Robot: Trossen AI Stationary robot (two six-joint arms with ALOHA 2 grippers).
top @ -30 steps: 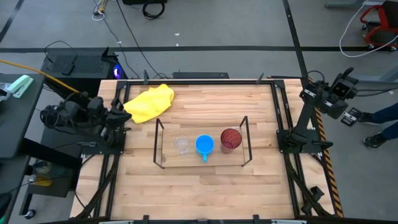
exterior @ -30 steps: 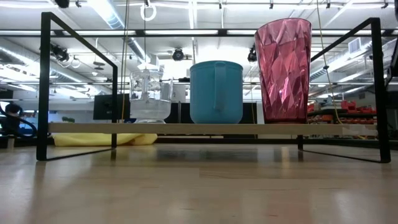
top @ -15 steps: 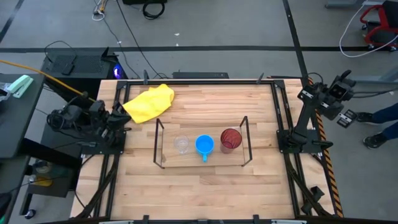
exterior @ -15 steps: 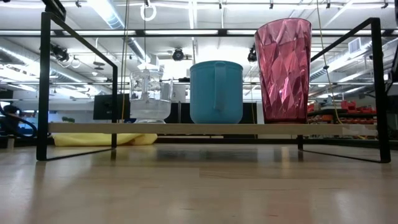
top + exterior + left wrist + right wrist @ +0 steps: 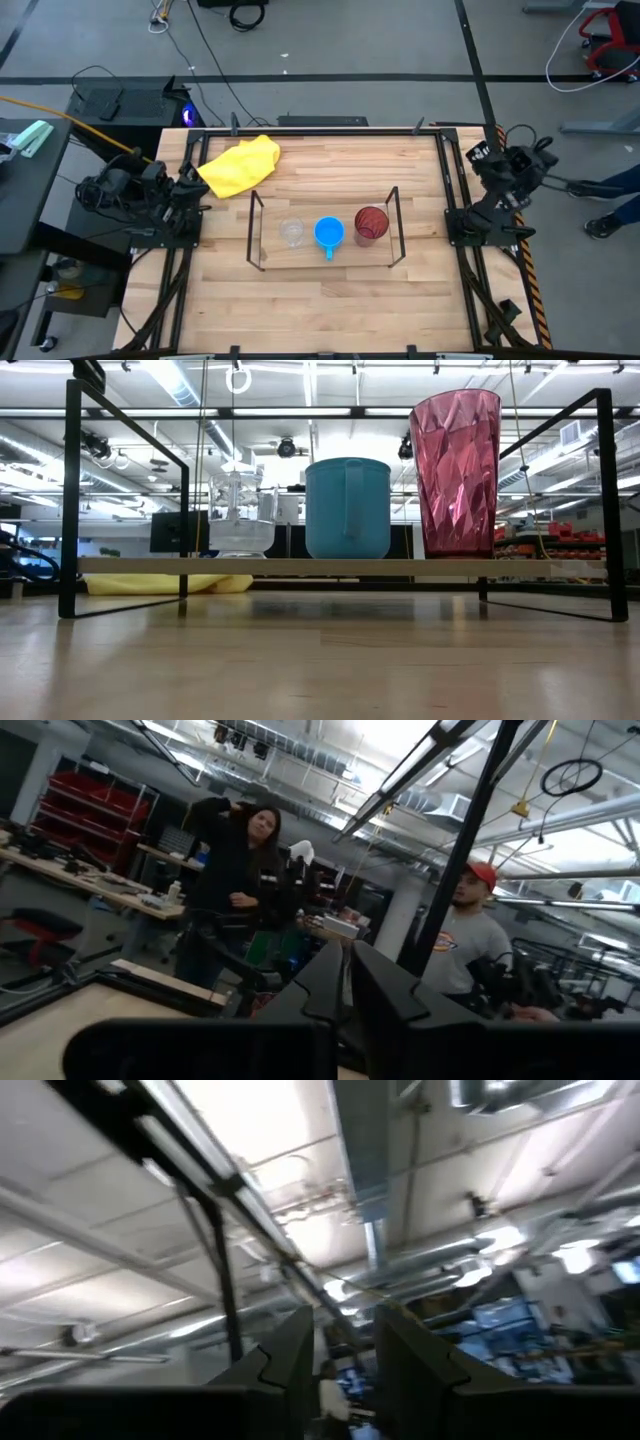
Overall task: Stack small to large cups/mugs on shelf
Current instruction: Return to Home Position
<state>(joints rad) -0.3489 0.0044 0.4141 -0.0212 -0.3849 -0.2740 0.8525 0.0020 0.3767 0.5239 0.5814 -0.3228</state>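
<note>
Three cups stand upright in a row on the black wire shelf's board: a small clear cup at the left, a blue mug in the middle with its handle toward the near edge, and a larger dark red cup at the right. They also show in the low view: clear, blue, red. My left gripper rests at the table's left edge, shut and empty. My right gripper is beyond the table's right edge, slightly open and empty.
A yellow cloth lies at the table's far left, behind the shelf. Black rails run along the table's edges. Two people stand in the room beyond the table in the left wrist view.
My right arm has folded down and come in toward the table's right edge, from farther out to the right. My left arm has barely moved at the table's left edge. The cups and the shelf have stayed where they were.
</note>
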